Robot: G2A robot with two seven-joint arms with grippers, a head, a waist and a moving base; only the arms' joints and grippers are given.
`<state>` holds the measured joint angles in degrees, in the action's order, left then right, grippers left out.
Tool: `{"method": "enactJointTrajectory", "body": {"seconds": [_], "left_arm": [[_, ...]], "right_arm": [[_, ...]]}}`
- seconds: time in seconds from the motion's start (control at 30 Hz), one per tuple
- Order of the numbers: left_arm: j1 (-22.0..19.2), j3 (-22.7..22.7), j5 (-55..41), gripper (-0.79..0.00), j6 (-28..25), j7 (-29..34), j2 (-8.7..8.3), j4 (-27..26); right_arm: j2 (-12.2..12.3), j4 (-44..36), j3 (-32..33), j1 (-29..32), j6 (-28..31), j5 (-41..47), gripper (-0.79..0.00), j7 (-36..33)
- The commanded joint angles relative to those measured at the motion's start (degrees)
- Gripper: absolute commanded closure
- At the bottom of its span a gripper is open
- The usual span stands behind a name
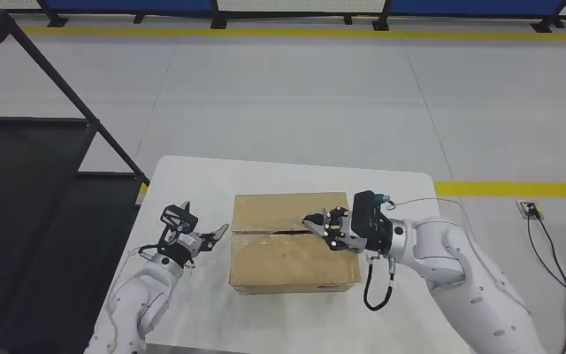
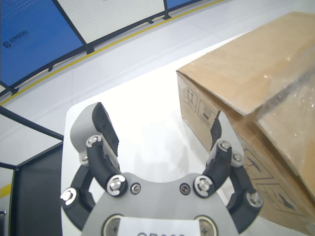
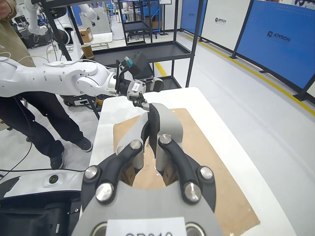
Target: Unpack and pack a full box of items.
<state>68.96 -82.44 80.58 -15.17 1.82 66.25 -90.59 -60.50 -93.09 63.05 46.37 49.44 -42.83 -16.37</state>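
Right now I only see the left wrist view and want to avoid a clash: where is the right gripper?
Observer: The right gripper is over the cardboard box's top, at the taped centre seam, right of the middle.
Operator: Open or shut?
Observer: Its fingers are shut; whether they pinch tape I cannot tell.
Operator: How does my gripper stand to it?
Observer: The left gripper hangs beside the box's opposite end, apart from the right one.

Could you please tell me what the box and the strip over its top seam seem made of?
The box: matte brown cardboard, likely corrugated, judging by its raw flap edge. The strip: probably clear glossy plastic tape, since it glints and wrinkles.
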Motion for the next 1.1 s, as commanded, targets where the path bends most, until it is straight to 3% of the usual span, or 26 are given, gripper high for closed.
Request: {"method": "enactJointTrajectory", "body": {"seconds": [0.0, 0.33, 0.73, 1.07], "left_arm": [[0.21, -0.19, -0.88, -0.785, 1.08, -0.65, 0.09, -0.87], [1.0, 1.73, 1.8, -0.785, -3.11, -3.2, 0.0, -6.28], [-5.17, 7.28, 3.69, -0.785, -5.17, -1.17, 0.72, -2.15], [-6.27, 8.12, 3.79, -0.785, -2.55, -1.3, 1.09, -0.91]], "right_arm": [[0.2, -0.46, 0.5, 0.83, -0.56, 0.95, 0.0, -1.29], [1.13, -4.03, 3.42, 5.35, -3.87, 5.09, 0.0, -5.71], [1.81, -5.44, 5.12, 7.73, -7.45, 11.14, 0.0, -11.57], [1.82, -7.05, 5.68, 8.63, -9.34, 12.34, 0.0, -10.47]]}}
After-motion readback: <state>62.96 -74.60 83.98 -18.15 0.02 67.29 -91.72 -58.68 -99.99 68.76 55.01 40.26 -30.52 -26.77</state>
